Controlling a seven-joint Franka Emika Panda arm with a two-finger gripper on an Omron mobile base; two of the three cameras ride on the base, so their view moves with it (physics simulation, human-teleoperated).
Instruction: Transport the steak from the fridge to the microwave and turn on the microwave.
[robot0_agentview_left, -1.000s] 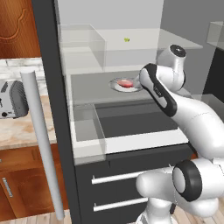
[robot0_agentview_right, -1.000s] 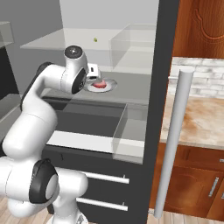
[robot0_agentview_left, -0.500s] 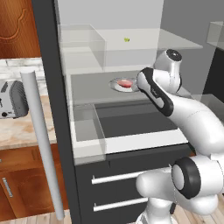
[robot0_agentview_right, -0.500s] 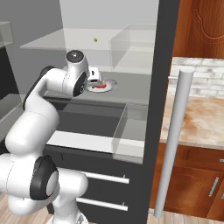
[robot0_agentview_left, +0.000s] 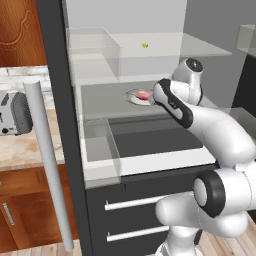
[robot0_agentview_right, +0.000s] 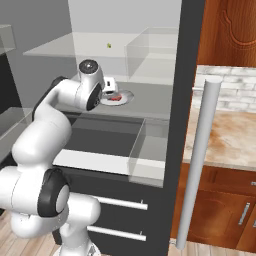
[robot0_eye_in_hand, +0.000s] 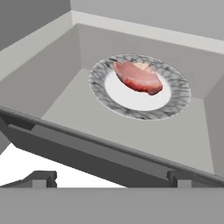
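Observation:
The steak (robot0_eye_in_hand: 138, 77) is a pinkish-red slab lying on a round marbled plate (robot0_eye_in_hand: 98, 87) on a grey shelf inside the open fridge (robot0_agentview_left: 55, 75). My gripper (robot0_eye_in_hand: 111, 177) is open and hangs just in front of and above the plate, with nothing between its dark fingertips (robot0_eye_in_hand: 43, 176). In the left base view the steak (robot0_agentview_left: 142, 95) shows just left of my hand. In the right base view the steak (robot0_agentview_right: 115, 98) lies just right of the hand. The microwave is out of view.
A clear bin (robot0_agentview_left: 100, 145) stands at the shelf's front corner below, and clear dividers (robot0_agentview_right: 150, 50) stand above. A small green item (robot0_agentview_left: 145, 45) sits on the upper glass shelf. The silver door handle (robot0_agentview_left: 47, 165) hangs left. Dark drawers (robot0_agentview_left: 145, 202) lie below. A toaster (robot0_agentview_left: 12, 112) stands on the counter.
My arm has reached a little deeper into the fridge, bringing the hand closer to the plate with the steak. The gripper has stayed open.

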